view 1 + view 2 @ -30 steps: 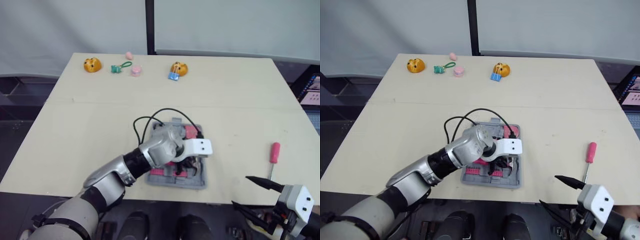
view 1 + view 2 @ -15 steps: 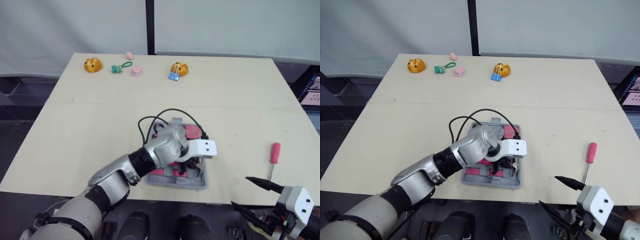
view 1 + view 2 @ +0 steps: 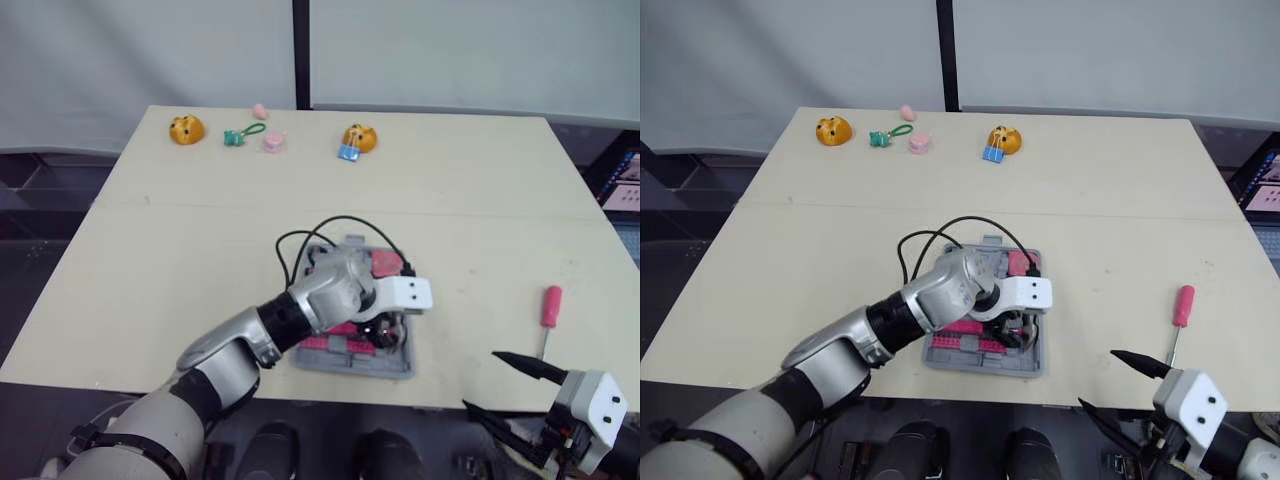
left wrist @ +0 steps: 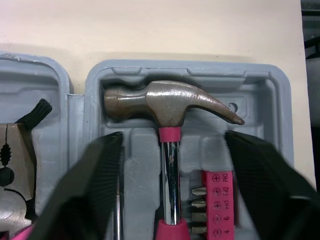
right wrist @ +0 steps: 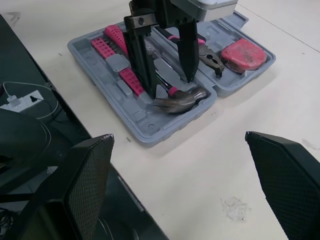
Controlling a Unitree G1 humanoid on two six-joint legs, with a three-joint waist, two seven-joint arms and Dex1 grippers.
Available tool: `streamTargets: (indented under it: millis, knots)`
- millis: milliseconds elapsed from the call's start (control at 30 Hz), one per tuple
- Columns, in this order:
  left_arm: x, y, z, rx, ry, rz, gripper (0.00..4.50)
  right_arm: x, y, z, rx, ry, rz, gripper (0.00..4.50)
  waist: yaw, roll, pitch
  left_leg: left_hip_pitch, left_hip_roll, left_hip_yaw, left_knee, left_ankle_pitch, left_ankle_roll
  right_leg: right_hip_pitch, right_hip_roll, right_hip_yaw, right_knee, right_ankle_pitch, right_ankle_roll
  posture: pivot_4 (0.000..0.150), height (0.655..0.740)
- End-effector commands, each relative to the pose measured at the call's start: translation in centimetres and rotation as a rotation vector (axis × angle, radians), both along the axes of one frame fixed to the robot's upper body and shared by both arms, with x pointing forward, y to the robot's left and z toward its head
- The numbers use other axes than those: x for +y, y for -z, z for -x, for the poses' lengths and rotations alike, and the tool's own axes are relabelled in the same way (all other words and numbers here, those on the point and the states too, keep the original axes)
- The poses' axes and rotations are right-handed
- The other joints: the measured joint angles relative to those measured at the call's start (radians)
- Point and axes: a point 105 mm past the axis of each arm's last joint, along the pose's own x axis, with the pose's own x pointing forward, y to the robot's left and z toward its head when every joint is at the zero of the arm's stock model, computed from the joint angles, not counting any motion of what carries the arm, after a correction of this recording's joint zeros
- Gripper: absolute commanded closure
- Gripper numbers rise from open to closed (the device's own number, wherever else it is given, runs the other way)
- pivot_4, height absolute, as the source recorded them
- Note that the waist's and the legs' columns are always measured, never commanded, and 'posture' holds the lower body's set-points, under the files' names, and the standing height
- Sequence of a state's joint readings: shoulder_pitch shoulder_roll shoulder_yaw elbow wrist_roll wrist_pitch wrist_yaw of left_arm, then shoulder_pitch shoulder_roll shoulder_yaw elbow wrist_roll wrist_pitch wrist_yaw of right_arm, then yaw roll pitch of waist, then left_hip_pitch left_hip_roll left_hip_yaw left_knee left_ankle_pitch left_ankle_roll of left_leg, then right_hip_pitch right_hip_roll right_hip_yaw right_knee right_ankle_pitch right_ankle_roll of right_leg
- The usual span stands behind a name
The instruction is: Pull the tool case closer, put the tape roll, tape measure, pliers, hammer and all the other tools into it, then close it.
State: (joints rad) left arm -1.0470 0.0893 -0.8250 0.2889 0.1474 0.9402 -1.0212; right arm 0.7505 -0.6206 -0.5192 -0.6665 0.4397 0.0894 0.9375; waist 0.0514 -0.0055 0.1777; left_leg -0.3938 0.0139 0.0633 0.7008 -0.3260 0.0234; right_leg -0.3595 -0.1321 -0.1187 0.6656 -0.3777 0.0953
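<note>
Compared with a second ago, the left gripper (image 5: pixel 170 86) sits a little further right over the tool case (image 5: pixel 145 125). The case itself, the screwdriver (image 3: pixel 548 305) and the right gripper (image 3: pixel 480 380) lie about where they were.

The table (image 3: pixel 470 200) is pale beige. Along its far edge, in the upper left of the head views, are two orange toys (image 3: pixel 185 129), a green key ring (image 3: pixel 238 134) and two small pink pieces (image 3: pixel 272 142). Grey panels split by a dark post (image 3: pixel 299 50) stand behind.

The case lies open at lower centre, near the table's front edge. The hammer (image 4: pixel 170 102) lies in its moulded slot, with pink bits (image 4: pixel 216 200) beside its shaft. The pliers (image 5: pixel 210 56) and a pink tape measure (image 5: pixel 243 52) lie in the other half.

The left gripper points down into the case. Its fingers are spread to either side of the hammer's shaft just below the head, with a gap on each side. The pink-handled screwdriver lies on the bare table at the right. The right gripper is spread wide at the lower right, off the table's front edge, near the screwdriver and well apart from the case.
</note>
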Motion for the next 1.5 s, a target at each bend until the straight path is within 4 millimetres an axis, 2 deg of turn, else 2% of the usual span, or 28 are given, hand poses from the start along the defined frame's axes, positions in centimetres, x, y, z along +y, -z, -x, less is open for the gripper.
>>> streamTargets:
  millis: [33, 167, 233, 267, 367, 467, 533, 767, 900, 1067, 1333, 1500]
  knots:
    - [-0.5, -3.5, 0.1, 0.004, 0.007, 0.078, 0.66, 0.2, -0.8, -0.2, -0.039, -0.004, 0.007, 0.00, 0.000, 0.000, 0.000, 0.000, 0.000, 0.000, 0.000, 0.000, 0.000, 0.000, 0.000, 0.000, 0.000, 0.000, 0.000, 0.150, 0.6677]
    - [0.3, -5.7, 0.2, 0.039, -0.021, 0.137, 0.66, 0.3, -0.9, -0.5, -0.045, -0.010, 0.006, 0.00, -0.002, 0.002, -0.001, 0.000, 0.000, 0.000, 0.000, 0.000, 0.000, 0.000, 0.000, 0.000, 0.000, 0.000, 0.000, 0.150, 0.6677]
    - [0.8, -6.7, -0.4, 0.032, -0.050, 0.193, 0.66, 0.3, -0.9, -0.7, -0.048, -0.013, 0.006, 0.00, -0.002, 0.002, -0.001, 0.000, 0.000, 0.000, 0.000, 0.000, 0.000, 0.000, 0.000, 0.000, 0.000, 0.000, 0.000, 0.150, 0.6677]
    - [1.0, -7.1, -0.6, 0.034, -0.064, 0.228, 0.89, 0.3, -0.9, -0.7, -0.048, -0.014, 0.006, 0.00, -0.002, 0.002, -0.001, 0.000, 0.000, 0.000, 0.000, 0.000, 0.000, 0.000, 0.000, 0.000, 0.000, 0.000, 0.000, 0.150, 0.6677]
    - [1.9, -7.3, -1.3, 0.057, -0.097, 0.339, 1.94, 0.4, -0.9, -0.9, -0.052, -0.016, 0.003, 0.00, -0.002, 0.002, -0.001, 0.000, 0.000, 0.000, 0.000, 0.000, 0.000, 0.000, 0.000, 0.000, 0.001, 0.000, 0.000, 0.150, 0.6677]
    - [3.2, -6.8, -1.4, 0.045, -0.073, 0.445, 3.55, 0.4, -1.0, -1.0, -0.055, -0.019, 0.004, 0.00, -0.007, 0.003, -0.002, 0.001, 0.000, 0.000, 0.000, 0.000, 0.000, 0.000, 0.000, 0.000, 0.002, 0.000, 0.000, 0.150, 0.6677]
    - [4.2, -6.2, -1.2, 0.032, -0.041, 0.486, 4.47, 0.4, -1.0, -1.0, -0.057, -0.019, 0.004, 0.00, -0.007, 0.003, -0.002, 0.001, 0.000, 0.000, 0.000, 0.000, 0.000, 0.000, 0.000, 0.000, 0.002, 0.000, 0.000, 0.150, 0.6677]
    - [8.2, -4.0, 1.0, 0.023, 0.050, 0.678, 4.47, 0.3, -1.1, -1.4, -0.073, -0.011, -0.004, 0.00, -0.004, 0.003, -0.002, 0.002, 0.000, 0.000, 0.001, 0.000, 0.000, 0.001, 0.000, 0.000, 0.002, 0.000, 0.000, 0.150, 0.6677]
    - [9.4, -2.7, 0.8, 0.001, 0.030, 0.702, 4.47, 0.3, -1.1, -1.5, -0.077, -0.012, -0.006, 0.00, 0.000, 0.003, -0.002, 0.002, 0.000, 0.000, 0.001, 0.000, 0.000, 0.001, 0.000, 0.000, 0.003, 0.000, 0.000, 0.150, 0.6677]
    - [9.4, -1.1, -0.5, -0.066, -0.012, 0.703, 4.47, 0.2, -1.2, -1.7, -0.082, -0.013, -0.003, 0.00, 0.000, 0.003, -0.002, 0.002, -0.001, 0.000, 0.001, 0.000, 0.000, 0.001, 0.000, 0.000, 0.003, 0.000, 0.000, 0.150, 0.6677]
    - [9.3, 1.4, -0.5, -0.071, -0.005, 0.668, 4.47, 0.2, -1.3, -1.6, -0.082, -0.011, -0.003, 0.00, -0.001, 0.003, -0.002, 0.002, -0.001, 0.001, 0.001, 0.000, 0.000, 0.000, 0.000, 0.000, 0.004, 0.000, 0.000, 0.150, 0.6677]
    - [9.2, 2.2, -0.3, -0.062, -0.006, 0.658, 4.47, 0.1, -1.4, -1.5, -0.080, -0.007, -0.004, 0.00, -0.002, 0.003, -0.002, 0.002, -0.001, 0.001, 0.001, 0.000, 0.000, 0.000, 0.000, 0.000, 0.004, 0.000, 0.000, 0.150, 0.6677]
